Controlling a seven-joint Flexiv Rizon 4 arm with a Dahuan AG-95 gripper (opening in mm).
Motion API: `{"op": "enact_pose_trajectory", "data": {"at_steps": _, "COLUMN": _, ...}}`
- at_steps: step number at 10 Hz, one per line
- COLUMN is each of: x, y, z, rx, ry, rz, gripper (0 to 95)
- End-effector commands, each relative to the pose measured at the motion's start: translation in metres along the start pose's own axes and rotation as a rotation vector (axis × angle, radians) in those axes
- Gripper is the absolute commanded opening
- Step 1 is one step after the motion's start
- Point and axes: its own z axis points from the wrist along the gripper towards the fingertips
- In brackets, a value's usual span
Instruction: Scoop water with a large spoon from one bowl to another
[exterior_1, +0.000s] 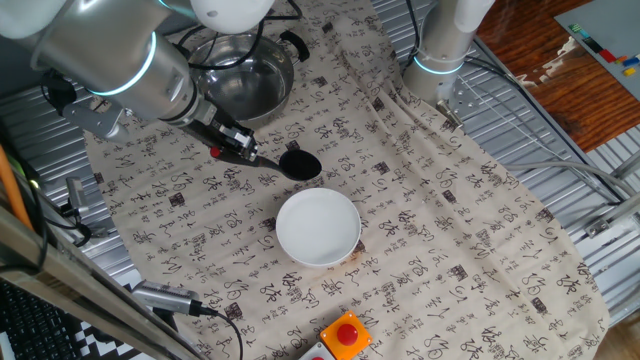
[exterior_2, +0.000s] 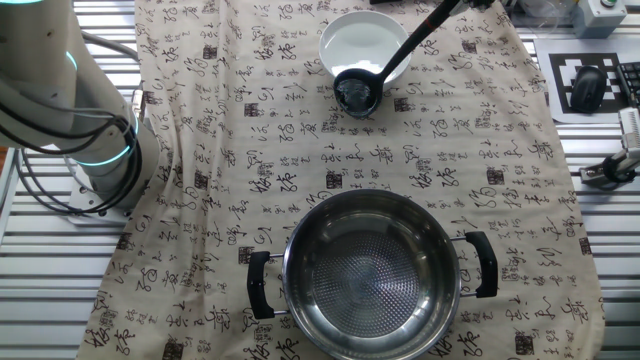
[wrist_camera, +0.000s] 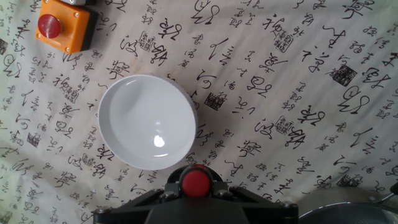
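The gripper (exterior_1: 236, 143) is closed on the handle of the large spoon (exterior_1: 298, 163), a black ladle. From one fixed view its scoop hangs above the patterned cloth (exterior_1: 440, 250), at about 11 o'clock from the white bowl (exterior_1: 318, 227) and about 5 o'clock from the steel pot (exterior_1: 243, 80). The dark gripper covers part of the handle, so only the short stretch by the scoop shows.

In the other fixed view the ladle's scoop (exterior_2: 356, 91) sits just beside the white bowl (exterior_2: 368, 42) at 7 o'clock, overlapping its rim. Something glints inside the scoop, probably water, though the surface is too dark to be sure. The thin handle runs toward 1 o'clock and is cut off by the top edge, along with the gripper. The steel pot (exterior_2: 369, 272) lies at 6 o'clock with its two black side handles showing and its lower rim cropped.

The hand view looks down the handle: the red tip (wrist_camera: 196, 181) sits between the dark fingers (wrist_camera: 143, 202), hiding the scoop. The white bowl (wrist_camera: 147, 122) lies at 11 o'clock of the tip, and an orange box with a red button (wrist_camera: 63, 23) at the top left corner, partly cropped. A sliver of the pot (wrist_camera: 348, 210) shows at 4 o'clock.
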Motion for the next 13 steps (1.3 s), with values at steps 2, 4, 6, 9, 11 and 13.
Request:
{"op": "enact_pose_trajectory", "data": {"at_steps": 2, "x": -0.0003, "y": 0.0002, "z": -0.0001, "rx": -0.004, "ry": 0.002, "rz": 0.01, "gripper": 0.0}}
{"op": "enact_pose_trajectory", "data": {"at_steps": 4, "x": -0.0003, "y": 0.0002, "z": -0.0001, "rx": -0.005, "ry": 0.003, "rz": 0.023, "gripper": 0.0}}
{"op": "enact_pose_trajectory", "data": {"at_steps": 6, "x": -0.0003, "y": 0.0002, "z": -0.0001, "rx": -0.007, "ry": 0.0, "rz": 0.036, "gripper": 0.0}}
{"op": "enact_pose_trajectory", "data": {"at_steps": 9, "x": -0.0003, "y": 0.0002, "z": -0.0001, "rx": -0.008, "ry": -0.003, "rz": 0.056, "gripper": 0.0}}
{"op": "enact_pose_trajectory", "data": {"at_steps": 11, "x": -0.0003, "y": 0.0002, "z": -0.0001, "rx": -0.007, "ry": -0.006, "rz": 0.064, "gripper": 0.0}}
{"op": "enact_pose_trajectory", "data": {"at_steps": 13, "x": -0.0003, "y": 0.0002, "z": -0.0001, "rx": -0.005, "ry": -0.01, "rz": 0.076, "gripper": 0.0}}
